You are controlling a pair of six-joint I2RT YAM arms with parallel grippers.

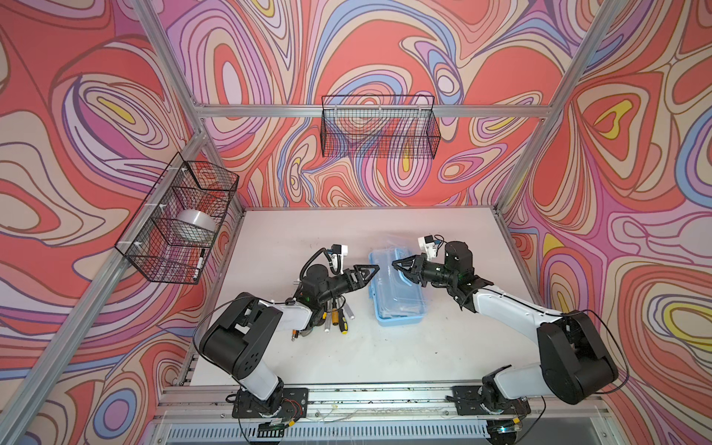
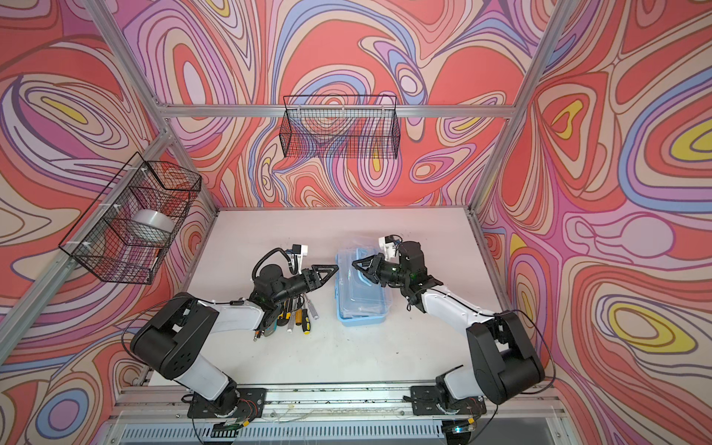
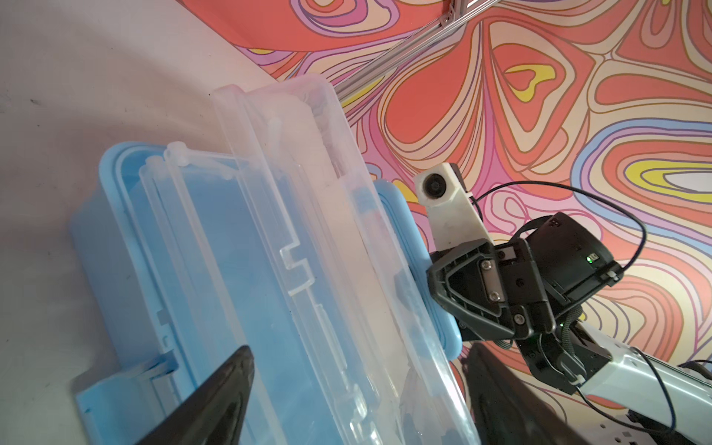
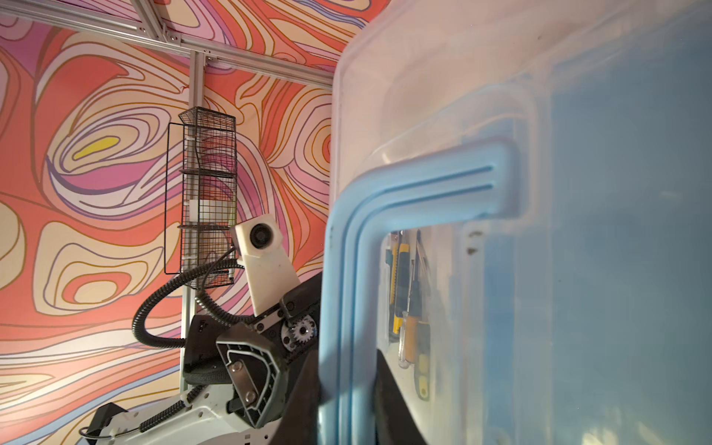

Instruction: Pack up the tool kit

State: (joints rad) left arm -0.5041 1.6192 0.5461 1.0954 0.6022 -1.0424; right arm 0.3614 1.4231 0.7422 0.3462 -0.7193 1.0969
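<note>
Handle [image 4: 346, 269] was pinched in the right hand [image 1: 395, 264] and the left hand [image 1: 375, 269] was spread beside the case [image 1: 400, 312], so a slow lift with the case steadied was judged advisable.

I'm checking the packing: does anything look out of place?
Yes: the tools lie heaped on the table under the left arm, outside the case. The right gripper grips the handle.

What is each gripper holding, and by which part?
The right gripper holds the tool kit case by its light-blue handle. The left gripper, jaws open, holds nothing.
</note>
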